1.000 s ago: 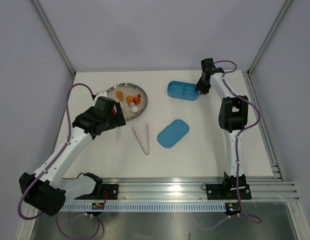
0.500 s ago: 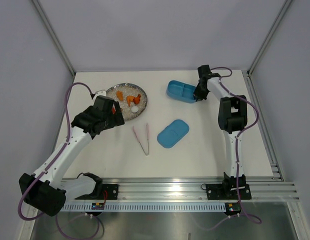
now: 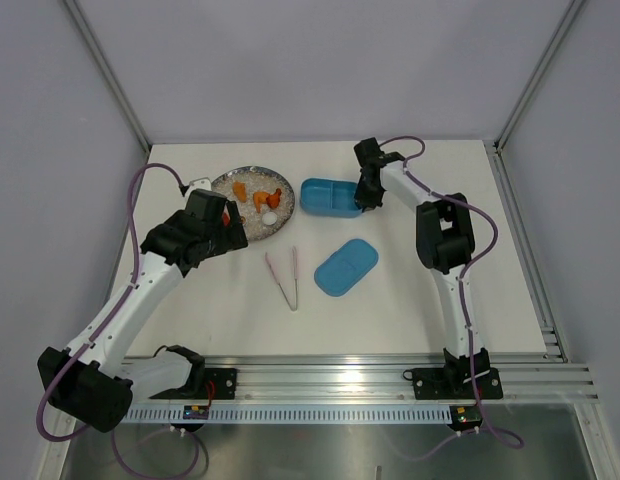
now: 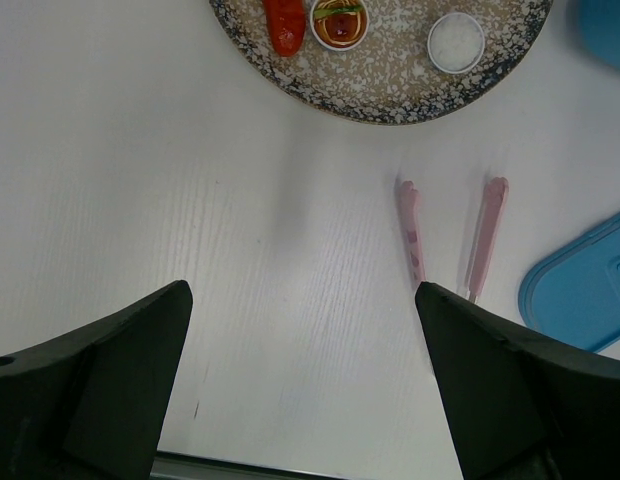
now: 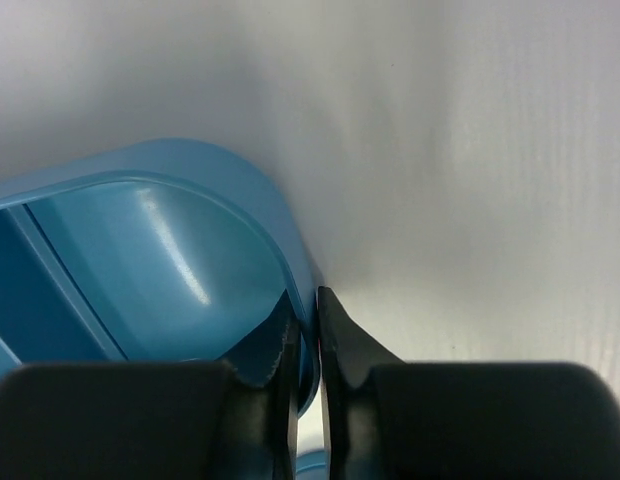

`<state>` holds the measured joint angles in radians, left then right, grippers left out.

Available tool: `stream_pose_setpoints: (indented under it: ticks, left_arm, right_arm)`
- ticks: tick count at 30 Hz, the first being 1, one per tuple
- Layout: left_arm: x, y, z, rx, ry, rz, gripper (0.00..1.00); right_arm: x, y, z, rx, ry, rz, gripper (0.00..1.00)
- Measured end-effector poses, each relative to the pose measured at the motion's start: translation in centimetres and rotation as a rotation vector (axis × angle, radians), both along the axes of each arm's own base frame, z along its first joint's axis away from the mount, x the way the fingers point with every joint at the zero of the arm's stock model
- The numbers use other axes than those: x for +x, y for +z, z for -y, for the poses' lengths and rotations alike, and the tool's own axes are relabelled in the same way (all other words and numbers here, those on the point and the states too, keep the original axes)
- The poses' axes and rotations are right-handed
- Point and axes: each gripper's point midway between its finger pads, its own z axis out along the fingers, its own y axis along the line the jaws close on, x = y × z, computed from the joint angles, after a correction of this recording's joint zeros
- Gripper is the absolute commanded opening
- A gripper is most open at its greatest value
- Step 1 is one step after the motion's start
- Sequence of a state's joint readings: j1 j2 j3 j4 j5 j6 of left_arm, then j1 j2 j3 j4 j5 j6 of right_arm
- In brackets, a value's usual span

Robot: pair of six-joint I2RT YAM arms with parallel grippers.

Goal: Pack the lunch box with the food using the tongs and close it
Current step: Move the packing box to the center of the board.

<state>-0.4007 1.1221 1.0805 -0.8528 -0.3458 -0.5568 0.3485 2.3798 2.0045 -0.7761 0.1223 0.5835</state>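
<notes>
Top external: right gripper (image 3: 362,198) pinches empty box (image 3: 325,198) rim at 3 o'clock, left gripper (image 4: 300,300) spread, food (image 3: 263,199) on plate (image 3: 252,170), tongs (image 3: 285,278) untouched, lid (image 3: 346,266) off.

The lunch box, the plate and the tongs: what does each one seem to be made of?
The lunch box looks like glossy blue plastic: a bright highlight streaks its inner wall. The plate seems ceramic or melamine, speckled, with a dark rim. The tongs look like metal, with ends of pink plastic, perhaps silicone.

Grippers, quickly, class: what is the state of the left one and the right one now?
Left gripper: open, holding nothing.
Right gripper: closed on the lunch box rim.
</notes>
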Motion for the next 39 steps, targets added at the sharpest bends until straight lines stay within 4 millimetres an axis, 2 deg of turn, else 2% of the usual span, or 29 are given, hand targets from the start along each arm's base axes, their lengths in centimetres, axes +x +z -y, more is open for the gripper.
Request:
stream_pose_setpoints:
  ticks: [1,2,6,18,29,32,33,34,36,39]
  left_arm:
    - [0.0,0.0,0.0,0.002,-0.002,-0.001,0.99]
    - [0.0,0.0,0.0,0.002,-0.002,-0.001,0.99]
    - [0.0,0.0,0.0,0.005,-0.006,-0.001,0.99]
    - [0.0,-0.4,0.2,0.003,-0.015,-0.019,0.99]
    - [0.0,-0.6,0.4,-0.008,-0.018,-0.022,0.99]
    - [-0.1,-1.1,0.6,-0.012,-0.022,-0.025,0.99]
    - [-0.3,-1.5,0.8,-0.015,-0.026,-0.030,0.99]
    - [-0.5,-1.8,1.1,-0.021,-0.030,-0.039,0.99]
    - [-0.9,-2.3,1.9,-0.042,-0.040,-0.053,0.99]
    - [-1.3,-2.6,3.5,-0.082,-0.047,-0.064,0.99]
  right_arm:
    - [-0.1,0.0,-0.3,-0.001,0.004,-0.001,0.24]
    - [-0.2,0.1,-0.5,0.000,0.005,-0.001,0.33]
    - [-0.4,0.2,-0.5,0.004,-0.003,-0.002,0.48]
    - [-2.5,1.1,-0.4,0.034,-0.018,-0.012,0.49]
    - [-4.0,2.2,-2.6,0.079,0.018,-0.002,0.49]
    - [-4.3,2.8,-2.7,0.089,0.024,0.002,0.69]
    - [-4.3,3.1,-2.7,0.090,0.024,0.007,0.81]
    - [-4.3,3.7,-2.7,0.091,0.025,0.016,0.86]
    - [-4.3,5.5,-2.5,0.090,0.035,0.048,0.93]
    - [-4.0,9.3,-2.1,0.094,0.038,0.131,0.95]
